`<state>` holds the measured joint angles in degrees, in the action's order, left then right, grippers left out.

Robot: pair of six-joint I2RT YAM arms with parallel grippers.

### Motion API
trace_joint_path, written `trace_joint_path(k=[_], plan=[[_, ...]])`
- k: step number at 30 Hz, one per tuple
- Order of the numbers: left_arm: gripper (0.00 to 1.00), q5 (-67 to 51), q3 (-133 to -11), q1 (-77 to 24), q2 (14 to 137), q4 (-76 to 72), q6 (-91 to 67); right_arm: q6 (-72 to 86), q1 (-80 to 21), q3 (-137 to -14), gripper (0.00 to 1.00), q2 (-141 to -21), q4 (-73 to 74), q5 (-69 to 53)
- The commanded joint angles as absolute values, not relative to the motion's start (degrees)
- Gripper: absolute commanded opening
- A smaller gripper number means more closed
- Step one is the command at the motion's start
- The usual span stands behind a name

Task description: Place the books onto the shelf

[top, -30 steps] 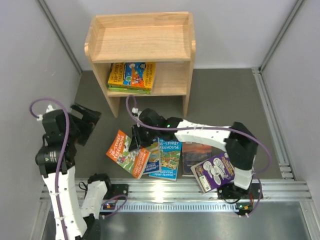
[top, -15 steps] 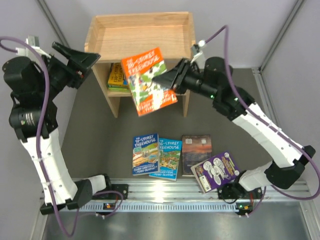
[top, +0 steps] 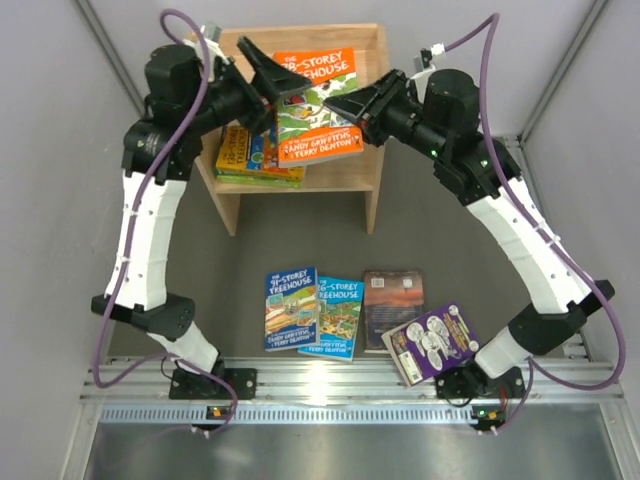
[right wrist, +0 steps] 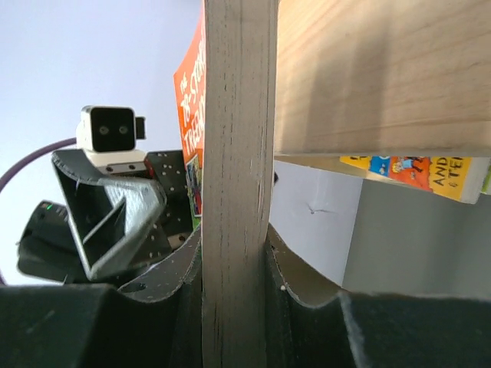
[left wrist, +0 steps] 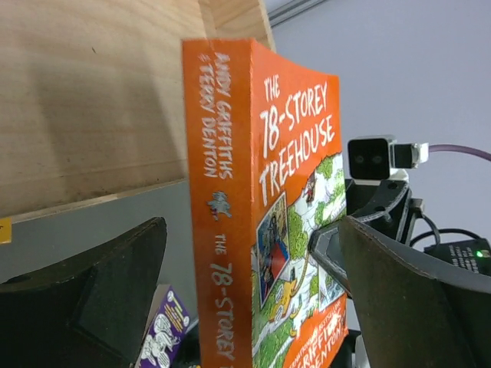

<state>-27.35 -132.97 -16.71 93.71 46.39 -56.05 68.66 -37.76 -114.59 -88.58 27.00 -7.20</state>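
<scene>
Right gripper (top: 338,103), clamped on orange book (top: 315,110), has carried it up from shelf (top: 350,165) front to over top tier. Left gripper (top: 272,85) has moved in, jaws wide, straddling spine, not gripping. Likely steadying before set-down. Four floor books (top: 315,315) wait.

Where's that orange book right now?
In the overhead view the orange book hangs in mid-air at the top front of the shelf, pinched by the right fingers with the open left fingers straddling its spine.
</scene>
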Motion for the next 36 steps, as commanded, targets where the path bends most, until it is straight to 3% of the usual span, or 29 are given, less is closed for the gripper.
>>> trace_joint_path(k=[1, 3, 4, 6, 8, 9, 10, 12, 13, 14, 17, 21, 27, 30, 31, 34, 35, 36], plan=[[0.98, -21.36, -135.18, -21.17, 93.69, 45.53, -56.25, 71.89, -36.65, -119.36, 0.00, -88.68, 24.87, -6.95], [0.89, -20.48, -134.04, -23.55, 93.61, 45.09, -56.16, 72.25, -36.39, -119.01, 0.00, -88.77, 25.05, -6.68], [0.79, -20.39, -133.60, -24.25, 93.43, 45.09, -56.25, 72.42, -36.04, -118.48, 0.00, -88.68, 25.22, -6.59], [0.46, -20.22, -132.54, -24.35, 93.08, 45.00, -56.16, 72.60, -35.95, -117.78, 0.00, -88.24, 25.31, -6.33], [0.24, -18.90, -132.45, -24.26, 93.08, 45.26, -55.37, 72.69, -35.60, -117.07, 0.00, -87.81, 25.40, -6.07], [0.05, -18.55, -132.63, -24.26, 93.16, 44.92, -55.11, 72.69, -35.51, -116.90, 0.00, -87.63, 25.40, -5.98], [0.00, -18.28, -132.63, -24.26, 93.60, 44.83, -54.76, 72.60, -35.33, -116.55, 0.00, -87.45, 25.31, -5.98], [0.00, -18.02, -132.63, -24.26, 94.22, 43.86, -54.41, 72.42, -35.07, -116.11, 0.05, -86.75, 25.31, -6.06], [0.00, -18.02, -132.71, -24.17, 95.00, 42.90, -54.06, 72.07, -34.63, -115.84, 0.17, -86.57, 25.31, -6.59], [0.00, -17.67, -132.80, -24.00, 95.44, 42.11, -53.97, 71.72, -34.45, -115.93, 0.50, -86.05, 25.40, -6.85], [0.00, -18.02, -133.33, -22.42, 97.11, 37.98, -54.49, 70.32, -33.58, -114.79, 0.83, -83.95, 25.49, -7.56], [0.00, -21.78, -137.28, -19.25, 102.64, 34.20, -57.03, 67.25, -31.38, -111.37, 0.93, -78.85, 27.41, -7.39], [0.00, -24.17, -137.99, -18.72, 107.66, 27.35, -59.94, 63.64, -29.00, -106.27, 0.92, -70.41, 30.76, -7.37], [0.00, -24.78, -137.99, -18.72, 109.41, 24.36, -61.87, 64.25, -29.70, -102.67, 0.74, -68.65, 29.71, -10.45], [0.00, -24.96, -137.99, -18.81, 109.95, 23.65, -62.83, 64.34, -30.84, -100.39, 0.60, -68.21, 29.10, -10.98], [0.00, -25.57, -138.69, -18.90, 112.05, 21.10, -65.03, 64.60, -33.56, -95.98, 0.37, -66.27, 26.46, -8.88], [0.04, -26.10, -140.26, -19.07, 112.84, 20.57, -65.30, 64.60, -34.10, -95.37, 0.32, -65.83, 26.02, -8.44], [0.19, -26.45, -141.14, -19.33, 114.33, 20.22, -65.82, 64.43, -34.54, -94.84, 0.28, -66.00, 25.84, -7.83]])
